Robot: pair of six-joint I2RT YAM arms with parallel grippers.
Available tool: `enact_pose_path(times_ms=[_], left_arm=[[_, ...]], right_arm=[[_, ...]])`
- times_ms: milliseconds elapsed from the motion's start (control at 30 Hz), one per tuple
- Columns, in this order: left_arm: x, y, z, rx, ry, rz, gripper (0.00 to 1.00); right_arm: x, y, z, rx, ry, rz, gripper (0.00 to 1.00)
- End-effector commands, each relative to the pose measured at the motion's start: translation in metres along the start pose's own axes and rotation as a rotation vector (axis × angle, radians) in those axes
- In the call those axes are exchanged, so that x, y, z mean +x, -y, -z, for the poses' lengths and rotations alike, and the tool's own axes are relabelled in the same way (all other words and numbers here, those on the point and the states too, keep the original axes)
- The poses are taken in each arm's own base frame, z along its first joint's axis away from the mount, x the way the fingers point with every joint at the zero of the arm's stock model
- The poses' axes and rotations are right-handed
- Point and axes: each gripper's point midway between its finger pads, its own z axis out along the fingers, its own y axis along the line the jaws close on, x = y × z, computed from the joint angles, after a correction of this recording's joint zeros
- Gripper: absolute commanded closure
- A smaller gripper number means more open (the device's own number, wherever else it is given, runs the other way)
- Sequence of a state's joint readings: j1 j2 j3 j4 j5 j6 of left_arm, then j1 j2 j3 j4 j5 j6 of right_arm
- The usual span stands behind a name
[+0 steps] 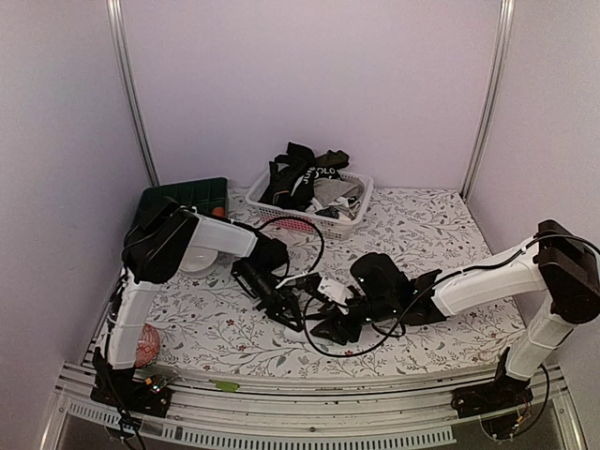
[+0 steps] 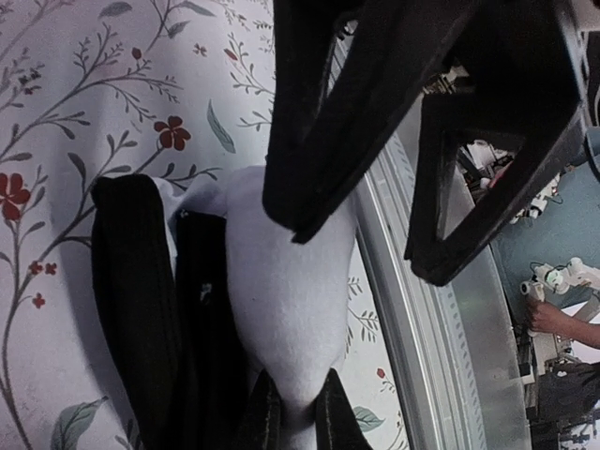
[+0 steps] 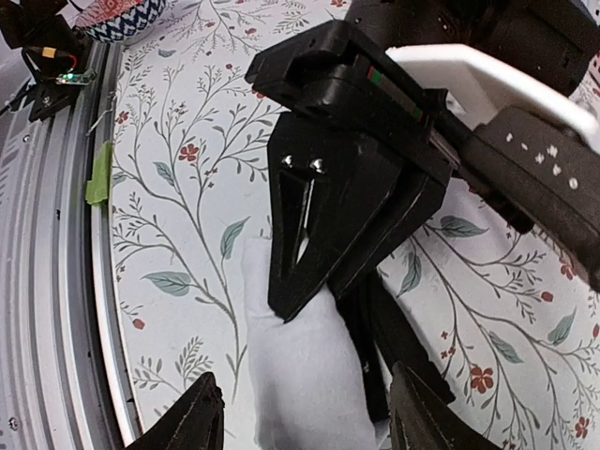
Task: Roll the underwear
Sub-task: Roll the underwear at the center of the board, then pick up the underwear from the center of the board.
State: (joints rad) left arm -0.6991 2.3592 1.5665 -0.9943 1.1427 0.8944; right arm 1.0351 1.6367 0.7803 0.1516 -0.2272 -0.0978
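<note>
Lying on the flowered table (image 1: 441, 234) near its front edge, the white-and-black underwear (image 2: 281, 281) runs lengthwise between both arms. The left gripper (image 2: 298, 398) pinches its white end tight, while the right gripper (image 3: 302, 380) straddles the other end, fingers spread, gripping nothing.

black-banded white underwear (image 2: 281, 300), floral-print table (image 2: 84, 84)
</note>
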Motion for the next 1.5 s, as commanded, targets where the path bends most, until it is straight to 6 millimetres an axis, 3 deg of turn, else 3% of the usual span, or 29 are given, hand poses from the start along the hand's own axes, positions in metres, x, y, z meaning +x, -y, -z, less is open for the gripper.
enact_pose_path(times_ms=[0, 200, 433, 467, 533, 667, 833, 933, 1067, 1233, 1333, 1467], left_arm=[[0.032, -0.009, -0.004, -0.010, -0.098, 0.099, 1.00], [0.033, -0.011, -0.003, -0.008, -0.101, 0.119, 1.00], [0.028, -0.008, 0.007, -0.027, -0.073, 0.094, 1.00], [0.025, -0.006, 0.010, -0.037, -0.065, 0.075, 0.99], [0.018, -0.001, 0.018, -0.060, -0.037, 0.042, 0.91], [-0.009, 0.012, 0.049, -0.152, 0.072, -0.072, 0.63], [-0.038, 0.029, 0.097, -0.433, 0.181, -0.275, 0.52], [-0.042, 0.043, 0.109, -0.587, 0.201, -0.410, 0.51], [-0.037, 0.065, 0.098, -0.732, 0.157, -0.610, 0.50], [-0.018, 0.076, 0.056, -0.828, 0.060, -0.807, 0.48], [-0.013, 0.070, 0.039, -0.867, 0.008, -0.884, 0.47], [-0.022, 0.055, 0.025, -0.898, -0.042, -0.947, 0.46]], right_arm=[[-0.003, 0.002, -0.015, 0.031, -0.028, 0.125, 0.40], [0.015, -0.007, -0.033, -0.021, -0.091, 0.169, 0.51], [0.039, -0.010, -0.040, -0.045, -0.157, 0.106, 0.97], [0.040, -0.011, -0.040, -0.055, -0.159, 0.097, 1.00], [0.039, -0.014, -0.039, -0.086, -0.158, 0.060, 1.00], [0.038, -0.018, -0.033, -0.194, -0.145, -0.110, 1.00], [0.049, -0.016, -0.030, -0.334, -0.172, -0.394, 1.00], [0.061, -0.014, -0.036, -0.400, -0.205, -0.518, 1.00], [0.070, -0.007, -0.046, -0.465, -0.238, -0.658, 1.00], [0.075, 0.009, -0.055, -0.534, -0.258, -0.755, 1.00], [0.085, 0.015, -0.060, -0.537, -0.294, -0.786, 1.00], [0.099, 0.020, -0.066, -0.518, -0.340, -0.793, 1.00]])
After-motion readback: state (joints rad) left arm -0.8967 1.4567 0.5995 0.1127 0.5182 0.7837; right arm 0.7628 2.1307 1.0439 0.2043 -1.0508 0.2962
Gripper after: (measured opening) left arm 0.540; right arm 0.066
